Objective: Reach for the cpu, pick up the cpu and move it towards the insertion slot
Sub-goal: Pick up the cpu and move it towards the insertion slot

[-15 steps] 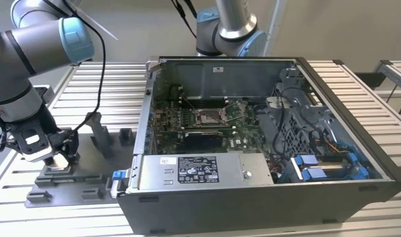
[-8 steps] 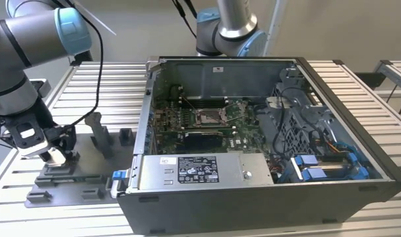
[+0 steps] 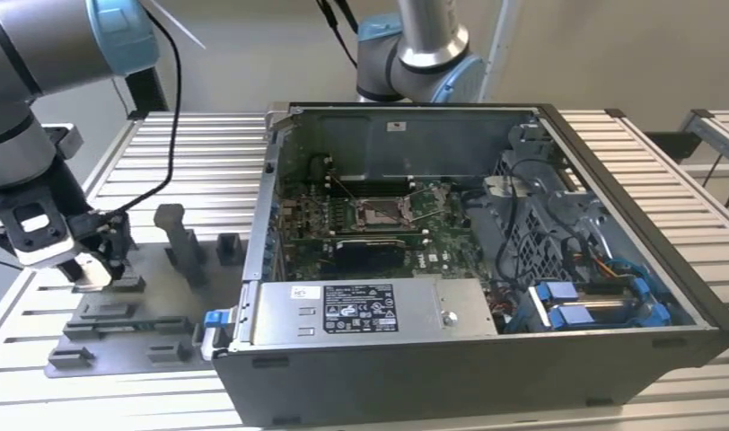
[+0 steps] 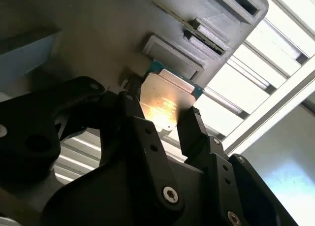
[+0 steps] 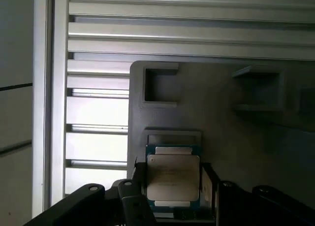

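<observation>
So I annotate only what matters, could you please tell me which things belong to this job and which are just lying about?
Job: cpu, held in the gripper; slot.
Lying about: fixture plate, power supply, other arm.

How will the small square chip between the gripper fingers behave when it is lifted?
The chip looks thin, flat and metal-topped, so probably stiff and light. The gripper holds only its narrow edges, and its top is shiny, so it may slip or tilt. It should not roll.

fixture post (image 3: 174, 235), case wall (image 3: 268, 193) between pincer (image 3: 96, 269) and insertion slot (image 3: 378, 213)
</observation>
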`<state>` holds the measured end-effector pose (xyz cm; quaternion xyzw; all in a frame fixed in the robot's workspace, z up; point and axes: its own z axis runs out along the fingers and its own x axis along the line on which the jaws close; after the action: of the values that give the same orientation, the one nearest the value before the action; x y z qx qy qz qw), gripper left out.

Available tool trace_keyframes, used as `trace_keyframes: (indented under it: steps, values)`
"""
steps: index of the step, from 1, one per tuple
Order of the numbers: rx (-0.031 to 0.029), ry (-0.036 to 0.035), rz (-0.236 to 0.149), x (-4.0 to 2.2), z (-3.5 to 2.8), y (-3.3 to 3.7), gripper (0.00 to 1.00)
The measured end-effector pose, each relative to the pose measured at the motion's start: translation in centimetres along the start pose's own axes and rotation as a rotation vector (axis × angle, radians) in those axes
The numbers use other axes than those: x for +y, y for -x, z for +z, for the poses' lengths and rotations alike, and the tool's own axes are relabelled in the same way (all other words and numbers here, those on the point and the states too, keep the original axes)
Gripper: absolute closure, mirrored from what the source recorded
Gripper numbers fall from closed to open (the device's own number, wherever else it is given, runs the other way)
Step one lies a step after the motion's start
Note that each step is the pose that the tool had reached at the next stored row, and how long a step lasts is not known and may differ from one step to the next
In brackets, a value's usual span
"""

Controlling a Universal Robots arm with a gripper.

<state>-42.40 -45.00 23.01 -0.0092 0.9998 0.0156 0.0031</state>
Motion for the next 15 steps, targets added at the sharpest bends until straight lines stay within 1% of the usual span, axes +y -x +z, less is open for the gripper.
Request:
trace_keyframes:
  steps: [8, 15]
  values:
    - [0.0002, -0.0011, 0.0, 0.07, -2.44, 0.02, 1.0]
    - [0.0003, -0.0014, 0.0, 0.14, -4.38, 0.03, 1.0]
